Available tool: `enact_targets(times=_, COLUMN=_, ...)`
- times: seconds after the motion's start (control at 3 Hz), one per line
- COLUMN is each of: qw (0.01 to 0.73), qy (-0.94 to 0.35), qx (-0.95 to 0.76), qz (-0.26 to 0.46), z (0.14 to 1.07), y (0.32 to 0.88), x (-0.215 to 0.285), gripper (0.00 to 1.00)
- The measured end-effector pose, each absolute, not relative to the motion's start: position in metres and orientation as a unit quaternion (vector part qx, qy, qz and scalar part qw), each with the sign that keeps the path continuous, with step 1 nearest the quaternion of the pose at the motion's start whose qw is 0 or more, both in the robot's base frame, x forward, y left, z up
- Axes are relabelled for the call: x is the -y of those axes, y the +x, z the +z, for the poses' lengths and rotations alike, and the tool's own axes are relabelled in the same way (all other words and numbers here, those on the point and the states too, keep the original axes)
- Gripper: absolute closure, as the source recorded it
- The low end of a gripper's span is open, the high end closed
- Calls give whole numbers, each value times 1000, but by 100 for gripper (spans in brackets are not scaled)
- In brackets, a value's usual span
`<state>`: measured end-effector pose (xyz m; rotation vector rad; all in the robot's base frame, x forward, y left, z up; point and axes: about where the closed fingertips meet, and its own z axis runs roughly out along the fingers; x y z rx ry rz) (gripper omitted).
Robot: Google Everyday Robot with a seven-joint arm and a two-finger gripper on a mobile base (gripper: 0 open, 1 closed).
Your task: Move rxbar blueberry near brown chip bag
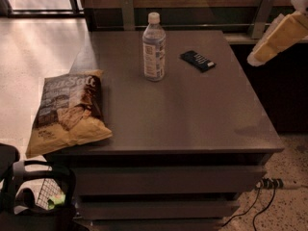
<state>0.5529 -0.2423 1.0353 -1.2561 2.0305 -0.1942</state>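
Observation:
The rxbar blueberry (198,60), a small flat dark bar with white lettering, lies at the back right of the grey table (192,114). The brown chip bag (67,110) lies flat on the table's left front edge, partly overhanging it. My gripper (256,56) shows as a pale cream shape at the upper right. It hangs in the air beyond the table's right edge, to the right of the bar and above it, touching nothing.
A clear water bottle (154,47) with a white cap stands upright left of the bar, between it and the chip bag. Drawers front the table. A black basket (38,196) sits on the floor at lower left. Cables (269,196) lie at lower right.

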Motion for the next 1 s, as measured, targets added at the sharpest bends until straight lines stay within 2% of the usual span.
enact_targets(times=0.33, qw=409, qy=-455, qx=-790, qz=-47, z=1026, y=588, x=244, gripper=0)
enact_targets(times=1.0, qw=434, qy=-416, qx=-799, qz=26, z=983, y=640, x=240, gripper=0)
